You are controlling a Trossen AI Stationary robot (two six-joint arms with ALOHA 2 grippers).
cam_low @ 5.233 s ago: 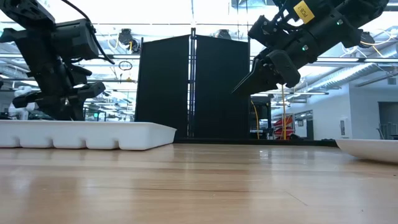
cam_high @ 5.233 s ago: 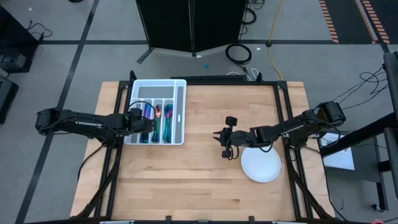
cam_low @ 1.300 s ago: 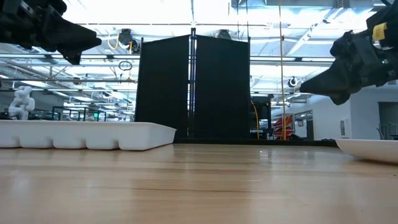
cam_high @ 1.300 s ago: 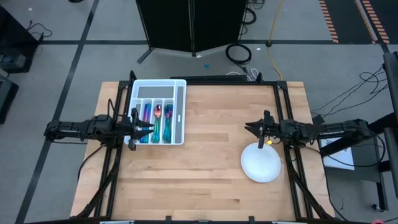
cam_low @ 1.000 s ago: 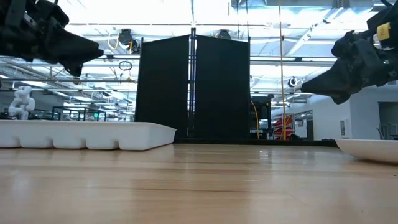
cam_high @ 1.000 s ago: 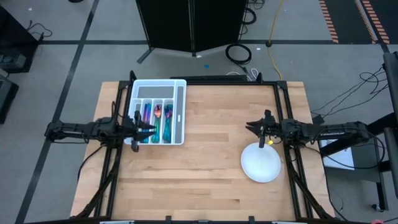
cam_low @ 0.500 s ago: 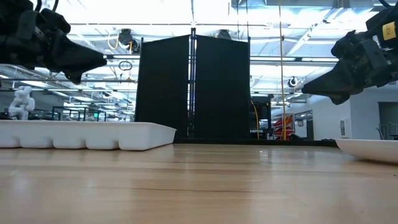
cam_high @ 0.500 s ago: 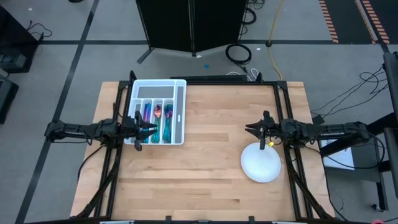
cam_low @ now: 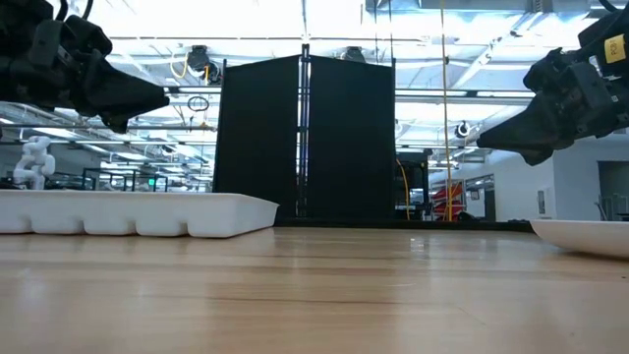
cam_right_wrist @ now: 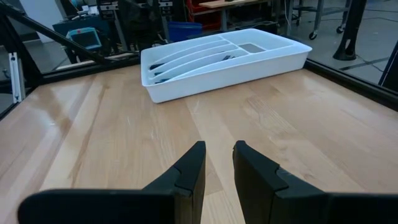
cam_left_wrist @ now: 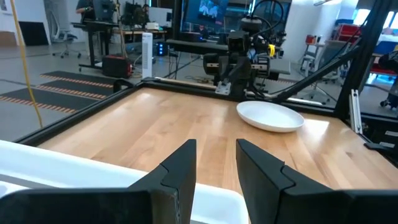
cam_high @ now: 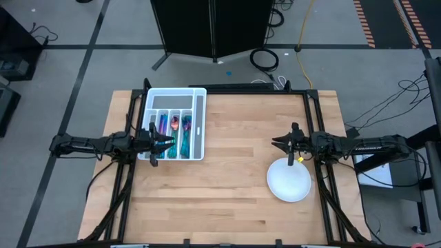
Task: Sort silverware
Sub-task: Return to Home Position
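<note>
The silverware [cam_high: 172, 131], iridescent blue, purple and pink pieces, lies in the long compartments of the white divided tray [cam_high: 200, 124] at the table's far left. In the right wrist view the silverware [cam_right_wrist: 186, 59] shows as dark slim shapes in the tray. My left gripper [cam_high: 169, 142] hovers level above the tray's near end, pointing toward the table's right, open by a narrow gap [cam_left_wrist: 216, 155] with nothing in it. My right gripper [cam_high: 277, 143] hangs above the far edge of the round white plate [cam_high: 289, 182], pointing toward the table's left, narrowly open [cam_right_wrist: 219, 158] and holding nothing.
The plate [cam_low: 590, 234] lies at the near right and looks bare. Bare wood [cam_high: 234, 172] spans the table between tray and plate. A black panel [cam_low: 305, 138] stands behind the table's far edge. Black frame rails [cam_high: 313, 117] run along the table's sides.
My left gripper has risen over the tray's near end and its fingers have tipped up toward level; it has kept still in the last half second. The silverware and the plate lie as before.
</note>
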